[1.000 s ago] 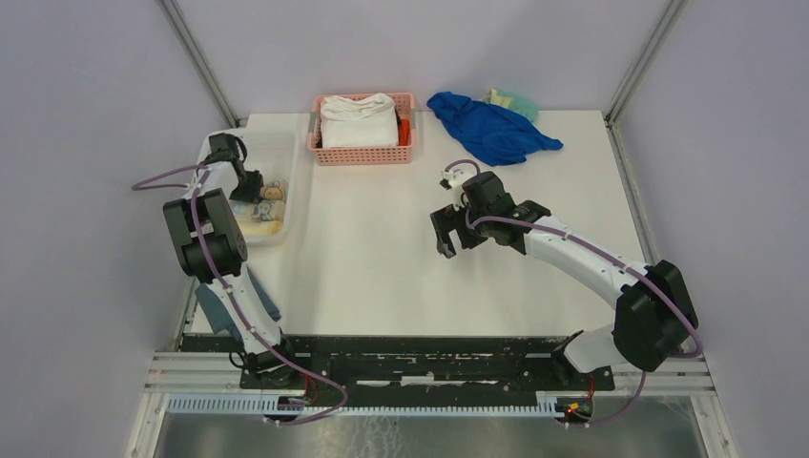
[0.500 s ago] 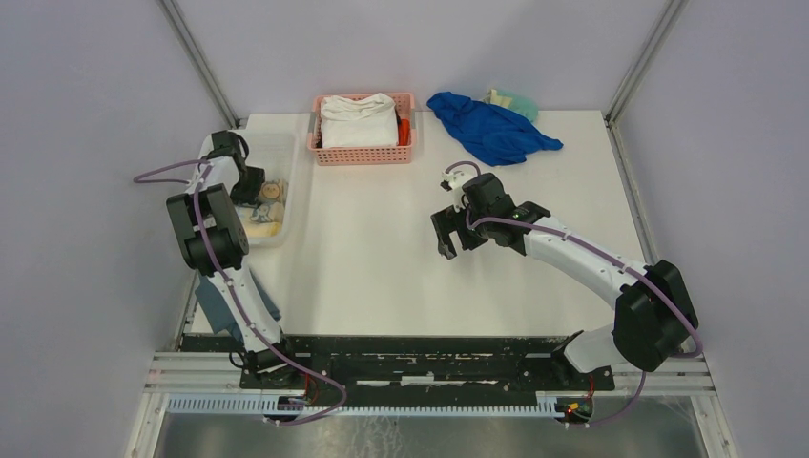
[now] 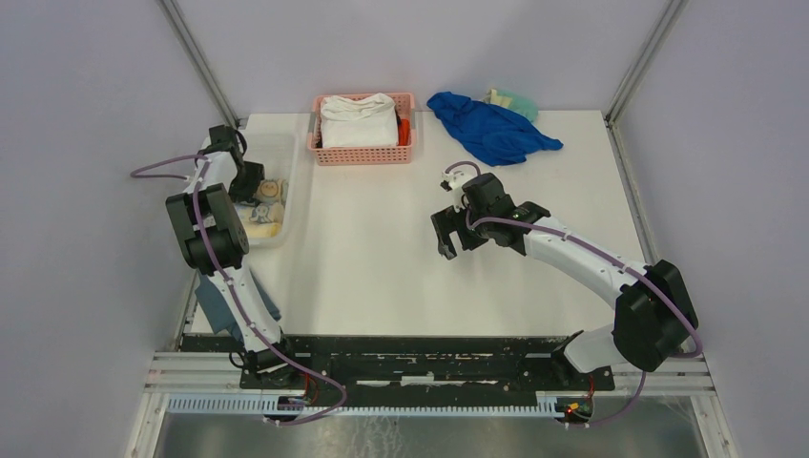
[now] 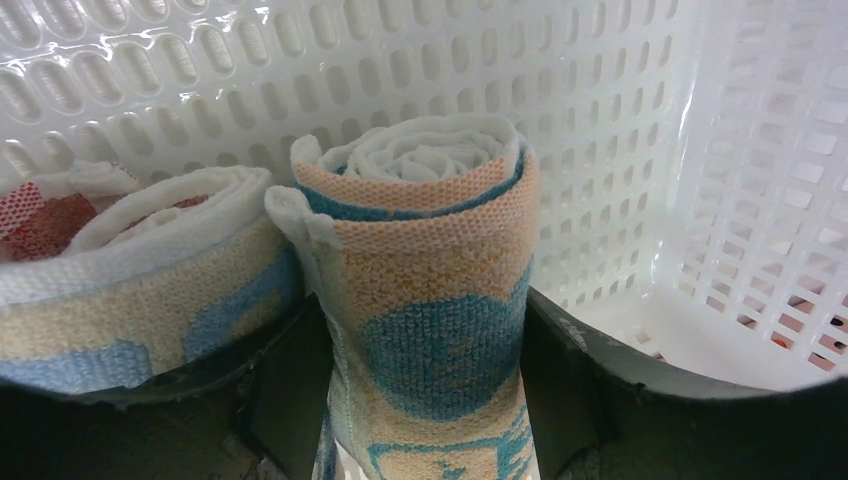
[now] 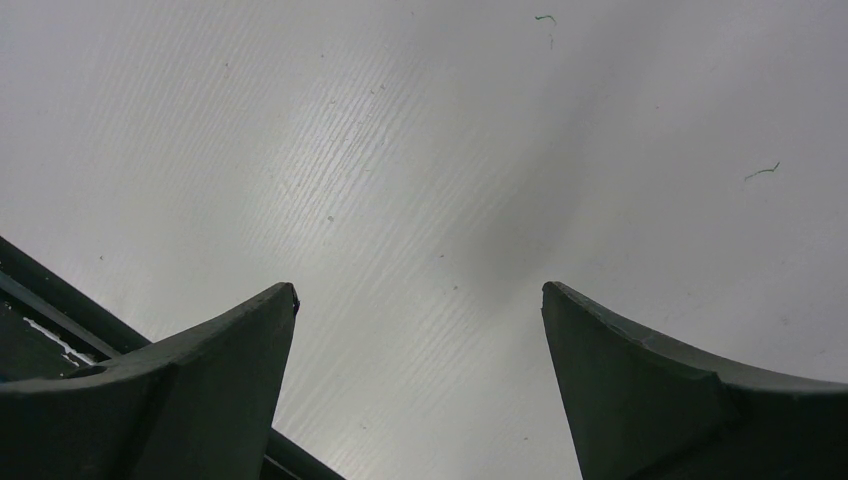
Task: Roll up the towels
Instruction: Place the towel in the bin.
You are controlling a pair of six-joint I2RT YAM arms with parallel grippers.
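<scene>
Where the rolled towel [image 4: 430, 300] stands upright, the left fingers [image 4: 285, 410] flank it.
Pinching or not, cannot tell; right fingers [image 5: 180, 400] spread wide over the counter [image 5: 420, 150], well apart.

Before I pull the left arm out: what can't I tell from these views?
- Left wrist: whether the jaws press the rolled towel; the contact is dark and cut off by the bottom edge.
- Top: most of the white basket's contents; the left arm covers them.
- Top: the orange item in the pink basket; the white cloth hides most.
</scene>
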